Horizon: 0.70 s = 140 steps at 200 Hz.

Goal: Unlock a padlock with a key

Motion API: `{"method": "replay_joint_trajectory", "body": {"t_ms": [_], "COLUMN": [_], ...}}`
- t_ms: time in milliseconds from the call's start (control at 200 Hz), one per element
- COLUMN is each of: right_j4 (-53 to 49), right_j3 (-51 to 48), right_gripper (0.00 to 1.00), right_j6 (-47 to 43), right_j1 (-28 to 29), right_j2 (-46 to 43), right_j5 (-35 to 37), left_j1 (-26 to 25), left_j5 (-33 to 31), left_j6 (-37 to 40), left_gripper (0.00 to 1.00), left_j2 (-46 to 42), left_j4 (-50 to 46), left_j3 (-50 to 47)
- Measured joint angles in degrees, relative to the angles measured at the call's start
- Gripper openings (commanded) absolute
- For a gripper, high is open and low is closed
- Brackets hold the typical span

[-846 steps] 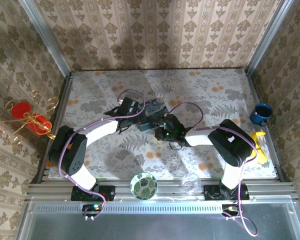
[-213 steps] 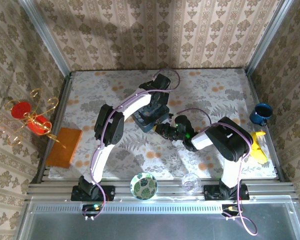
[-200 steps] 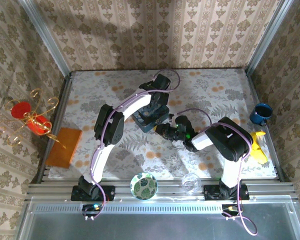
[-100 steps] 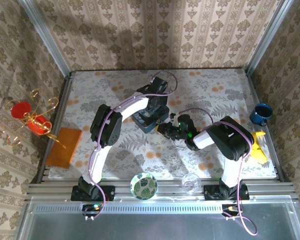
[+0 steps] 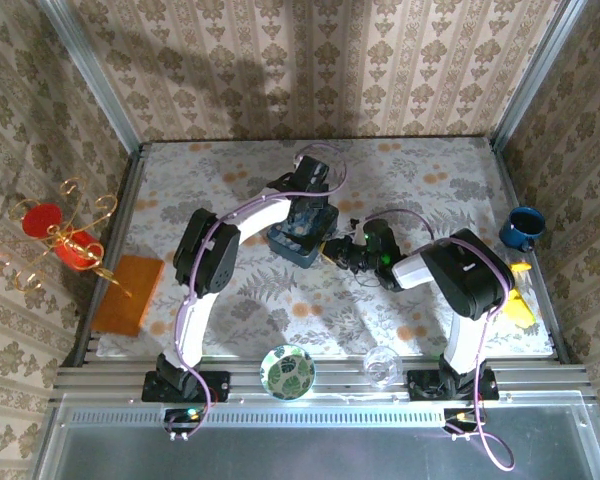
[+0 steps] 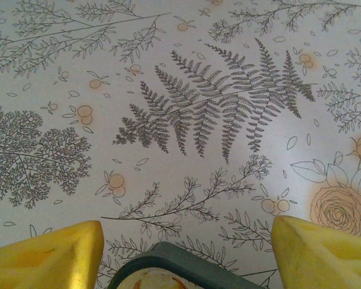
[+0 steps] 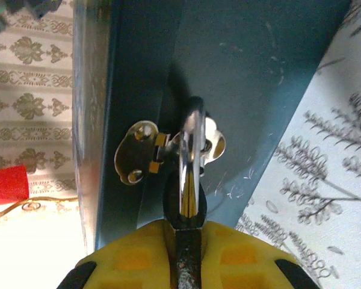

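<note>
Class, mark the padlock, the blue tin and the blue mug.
padlock (image 7: 190,180): right wrist view, on its silver shackle.
blue tin (image 7: 259,78): right wrist view, on its side wall.
blue mug (image 5: 521,230): top external view, on its body.

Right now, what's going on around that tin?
The right end effector is shut on the padlock, whose shackle runs through the hasp on the side of the tin. The left end effector hangs open at the tin, with the tin's rim between its fingers, not gripping it. Whether the lock is open I cannot tell.
</note>
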Motion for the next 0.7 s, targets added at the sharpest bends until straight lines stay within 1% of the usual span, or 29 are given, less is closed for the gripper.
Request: {"method": "replay_joint_trajectory", "body": {"t_ms": [50,245,345,535,605,700], "right_j4": [-1.5,-8.5,-11.7,-14.6,-18.8,-24.0], "right_j3": [0.7,3.0,4.0,4.6,6.3,7.6], "right_gripper": [0.0,0.0,0.0,0.0,0.0,0.0], "right_j6": [-0.5,-3.1,-4.1,-5.3,-6.7,-8.7], "right_j1": [-0.3,-1.4,-2.2,-4.7,-5.3,-5.2], "right_j2": [0.0,-1.2,-1.6,-2.8,-3.4,-4.5], "right_j5": [-0.1,1.2,1.5,1.7,1.6,1.8], "left_j1": [0.2,0.5,0.6,0.6,0.6,0.7], "left_j5": [0.0,0.2,0.1,0.4,0.5,1.1], "left_j6": [-0.3,-1.2,-1.5,-2.2,-2.5,-3.0], "left_gripper": [0.68,0.65,0.65,0.65,0.66,0.73], "left_j2": [-0.2,-1.7,-2.6,-3.4,-3.6,-4.2], "left_j4": [0.8,3.0,4.2,5.9,6.4,6.8], "left_j3": [-0.6,-3.2,-4.8,-6.4,-6.9,-7.8]}}
